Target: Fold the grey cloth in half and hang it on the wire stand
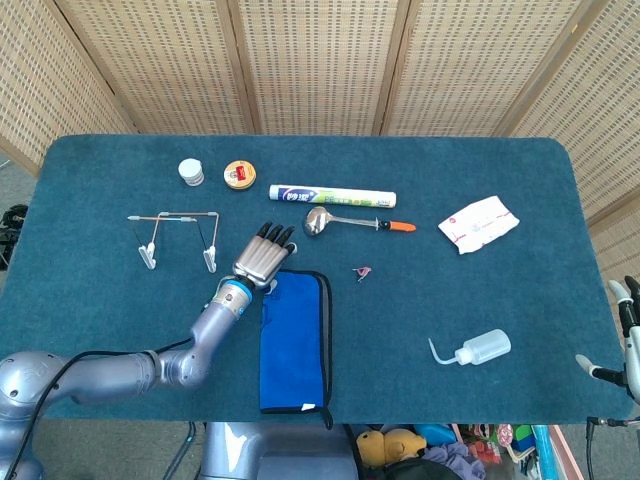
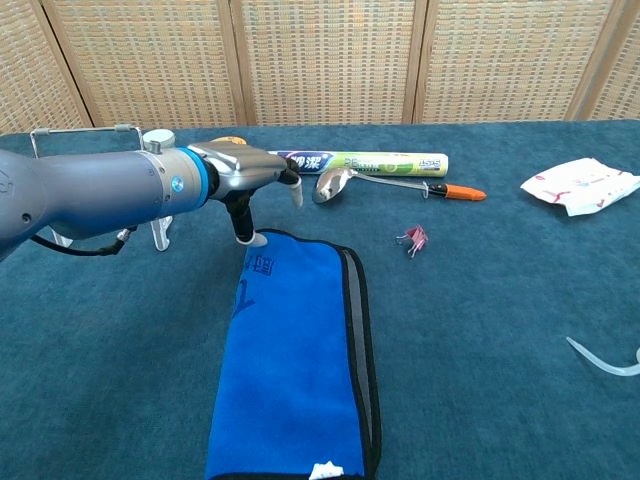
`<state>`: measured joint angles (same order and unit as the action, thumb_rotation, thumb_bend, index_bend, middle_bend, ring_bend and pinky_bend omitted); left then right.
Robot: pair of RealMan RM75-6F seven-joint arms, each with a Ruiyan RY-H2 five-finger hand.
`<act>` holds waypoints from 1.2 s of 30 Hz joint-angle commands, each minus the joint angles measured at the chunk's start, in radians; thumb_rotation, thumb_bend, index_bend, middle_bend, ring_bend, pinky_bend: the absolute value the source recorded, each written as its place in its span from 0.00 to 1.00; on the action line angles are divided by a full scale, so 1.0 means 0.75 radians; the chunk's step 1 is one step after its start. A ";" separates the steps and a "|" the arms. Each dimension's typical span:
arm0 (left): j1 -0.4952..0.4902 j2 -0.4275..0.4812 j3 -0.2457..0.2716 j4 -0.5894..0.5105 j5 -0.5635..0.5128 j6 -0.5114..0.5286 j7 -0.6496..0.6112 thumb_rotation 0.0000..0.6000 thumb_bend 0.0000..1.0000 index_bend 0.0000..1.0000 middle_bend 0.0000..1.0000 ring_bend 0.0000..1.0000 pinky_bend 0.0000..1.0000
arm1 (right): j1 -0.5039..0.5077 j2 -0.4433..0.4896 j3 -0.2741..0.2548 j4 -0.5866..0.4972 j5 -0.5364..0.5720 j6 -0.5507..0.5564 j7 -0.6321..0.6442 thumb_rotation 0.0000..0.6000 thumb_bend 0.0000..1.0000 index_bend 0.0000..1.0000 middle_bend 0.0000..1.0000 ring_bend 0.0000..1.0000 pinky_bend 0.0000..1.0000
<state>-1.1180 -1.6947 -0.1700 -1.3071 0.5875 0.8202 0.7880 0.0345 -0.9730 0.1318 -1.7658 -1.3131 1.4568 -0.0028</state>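
Our left hand [image 1: 262, 259] hovers with fingers [image 2: 293, 187] spread apart, holding nothing. Just below its thumb lies the folded cloth [image 2: 296, 352], blue side up, flat on the table [image 1: 480, 300]. The wire stand [image 1: 177, 238] stands just left of the fingers.

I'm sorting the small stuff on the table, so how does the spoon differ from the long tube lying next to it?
The spoon is shiny metal with an orange handle tip; the tube is white with blue and green print. The spoon is thin with a round bowl; the tube is thicker and longer. The spoon lies nearer the robot, the tube behind it. Both lie flat, roughly parallel, and no hand touches either.
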 commanded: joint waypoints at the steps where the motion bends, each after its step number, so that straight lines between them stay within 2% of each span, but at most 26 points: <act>1: -0.007 -0.015 0.009 0.012 -0.021 0.014 0.014 1.00 0.33 0.25 0.00 0.00 0.00 | 0.000 0.001 0.000 0.001 0.001 -0.001 0.002 1.00 0.00 0.00 0.00 0.00 0.00; 4: -0.009 -0.042 0.013 0.043 -0.075 0.024 0.021 1.00 0.33 0.27 0.00 0.00 0.00 | 0.001 0.002 0.001 0.001 0.002 -0.002 0.007 1.00 0.00 0.00 0.00 0.00 0.00; 10: -0.008 -0.090 0.021 0.108 -0.084 0.026 0.004 1.00 0.33 0.31 0.00 0.00 0.00 | -0.001 0.006 0.003 0.001 0.007 -0.002 0.015 1.00 0.00 0.00 0.00 0.00 0.00; 21: 0.000 -0.104 0.028 0.130 -0.128 0.044 0.024 1.00 0.33 0.35 0.00 0.00 0.00 | 0.000 0.010 0.004 0.000 0.010 -0.005 0.023 1.00 0.00 0.00 0.00 0.00 0.00; 32: 0.009 -0.120 0.025 0.150 -0.141 0.023 0.007 1.00 0.33 0.36 0.00 0.00 0.00 | 0.000 0.010 0.002 0.000 0.006 -0.007 0.024 1.00 0.00 0.00 0.00 0.00 0.00; 36: 0.019 -0.127 0.020 0.160 -0.098 0.018 -0.035 1.00 0.35 0.39 0.00 0.00 0.00 | 0.001 0.011 0.001 0.001 0.006 -0.009 0.026 1.00 0.00 0.00 0.00 0.00 0.00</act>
<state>-1.1073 -1.7873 -0.1542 -1.1915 0.5025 0.8347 0.7719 0.0352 -0.9649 0.1325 -1.7648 -1.3083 1.4502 0.0169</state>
